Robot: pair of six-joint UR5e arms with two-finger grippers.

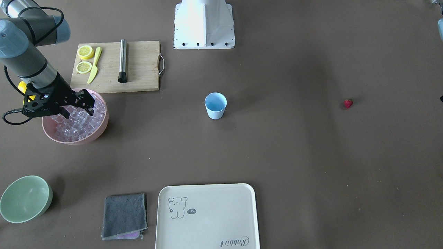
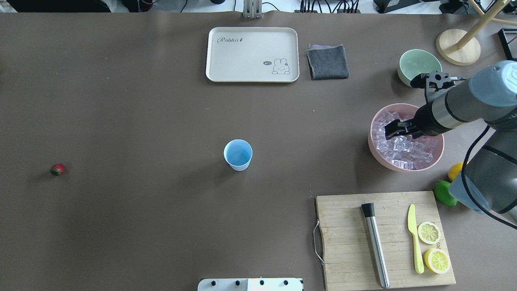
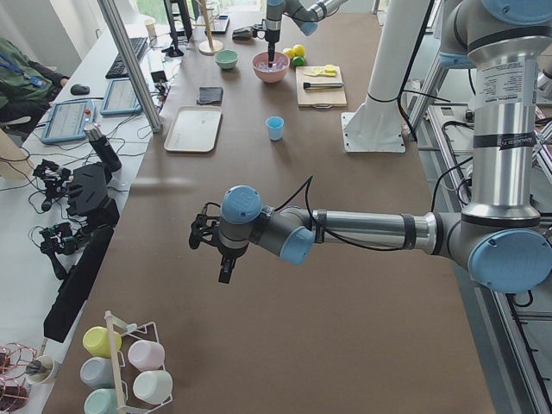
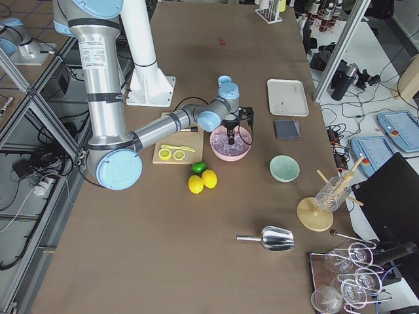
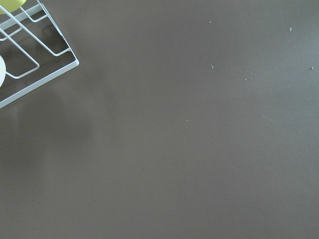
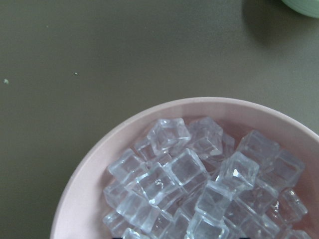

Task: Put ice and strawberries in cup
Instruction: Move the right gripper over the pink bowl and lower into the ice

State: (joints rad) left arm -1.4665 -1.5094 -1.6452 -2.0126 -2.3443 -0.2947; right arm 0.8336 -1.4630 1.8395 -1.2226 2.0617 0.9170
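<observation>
The light-blue cup [image 1: 215, 105] stands upright and empty at mid-table; it also shows in the overhead view [image 2: 238, 154]. The red strawberry [image 1: 348, 103] lies alone on the table far to the robot's left [image 2: 57, 169]. The ice [image 2: 408, 151] fills a pink bowl [image 2: 372, 146]; the right wrist view shows the cubes [image 6: 199, 184] close below. My right gripper [image 1: 79, 112] looks open, with its fingertips just above the cubes in the middle of the bowl. My left gripper [image 3: 224, 274] hangs over bare table far from the cup; I cannot tell whether it is open or shut.
A wooden board [image 2: 347, 238] holds lemon halves [image 2: 429, 233], a yellow knife [image 2: 415, 237] and a metal muddler [image 2: 375, 244]. A green bowl [image 2: 418, 64], grey cloth [image 2: 327, 62] and cream tray [image 2: 252, 54] sit at the far side. A lime [image 2: 443, 193] lies by the pink bowl. A wire rack [image 5: 30, 74] shows in the left wrist view.
</observation>
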